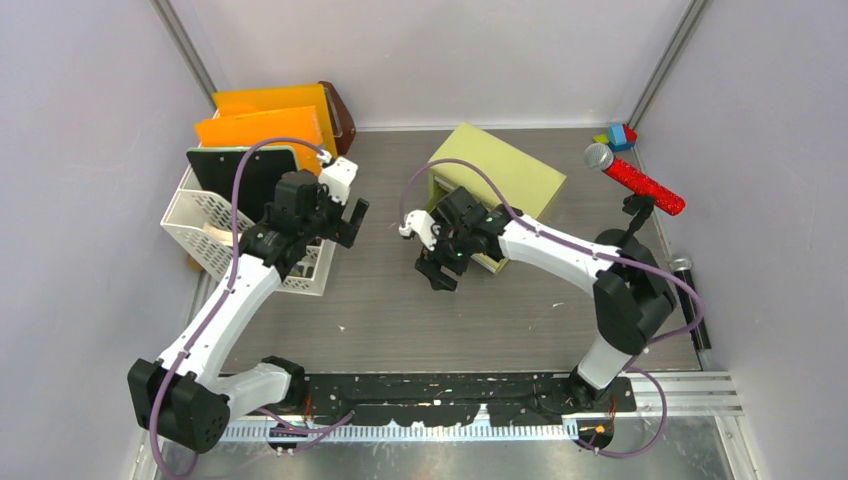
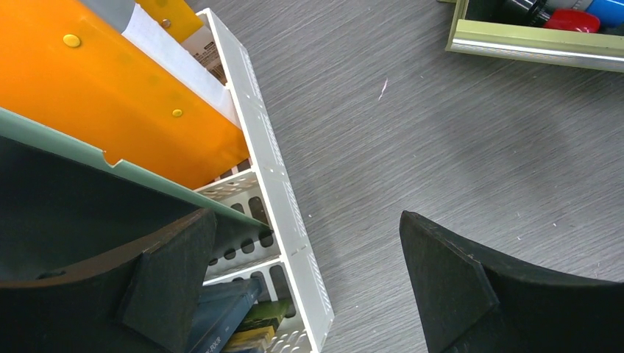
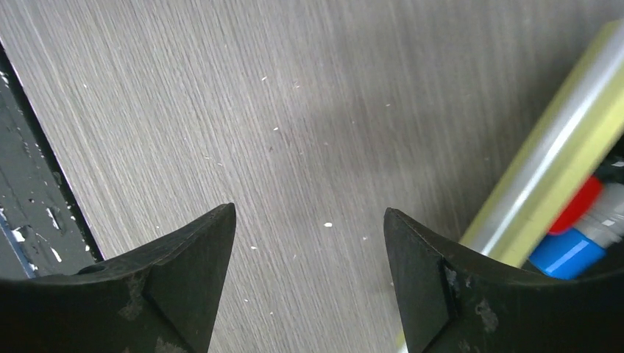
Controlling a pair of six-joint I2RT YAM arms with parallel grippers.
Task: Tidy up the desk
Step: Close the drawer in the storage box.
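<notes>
Left jaws and right jaws gape empty over the counter (image 1: 390, 300), spread beneath them. File rack (image 2: 283, 213) at the left's nine o'clock, open drawer (image 3: 548, 147) at the right's three. Counter seems rigid, heavy, fixed: grasp loose items, not it.

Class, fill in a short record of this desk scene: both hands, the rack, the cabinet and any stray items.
left hand: open, over the white rack's edge
right hand: open, over bare desk, beside the drawer
rack contents: orange folder, dark board
cabinet: yellow-green, drawer open, markers inside
stray items: red microphone, toy blocks, far right corner
</notes>
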